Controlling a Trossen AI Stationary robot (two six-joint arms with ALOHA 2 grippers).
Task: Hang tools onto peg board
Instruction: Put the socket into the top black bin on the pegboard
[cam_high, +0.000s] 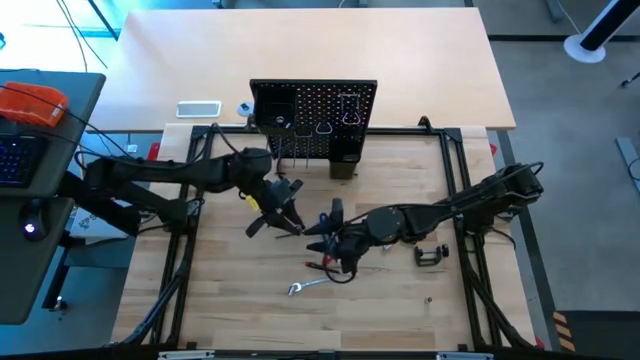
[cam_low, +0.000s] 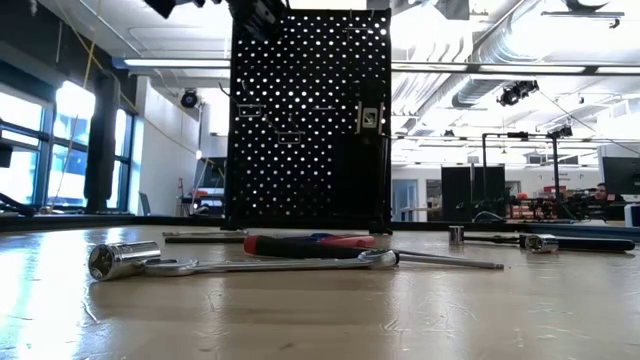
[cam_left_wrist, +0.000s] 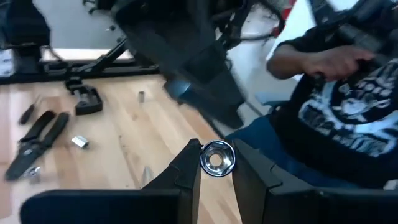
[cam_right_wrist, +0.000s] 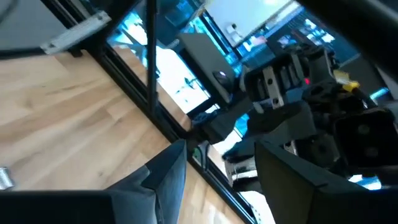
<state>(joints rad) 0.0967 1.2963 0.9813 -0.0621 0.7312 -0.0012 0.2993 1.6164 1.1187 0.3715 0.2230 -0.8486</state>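
Note:
The black peg board (cam_high: 313, 120) stands upright at the table's far middle, and it also shows in the low view (cam_low: 310, 120). My left gripper (cam_high: 287, 208) is in front of the board, above the table, shut on a silver socket (cam_left_wrist: 216, 158). My right gripper (cam_high: 335, 238) is open and empty over the loose tools at the table's middle. Its fingers (cam_right_wrist: 165, 177) stand partly open. A red-handled screwdriver (cam_low: 305, 243), a silver wrench (cam_low: 270, 264) and a socket (cam_low: 120, 260) lie flat on the table. Black pliers (cam_left_wrist: 37, 140) and a black C-clamp (cam_high: 430, 255) lie there too. My left gripper pinches the socket between its two fingertips (cam_left_wrist: 189, 168), one on each side of the socket. The socket's hole faces the wrist camera. The socket is lifted clear of the table, and the fingers hide the rest of it.
The silver wrench (cam_high: 305, 286) lies toward the near edge. A ratchet and a small socket (cam_low: 540, 241) lie at the right. The black frame rails (cam_high: 455, 170) run along the table's sides. A person in a black printed shirt (cam_left_wrist: 348, 106) sits beyond the table.

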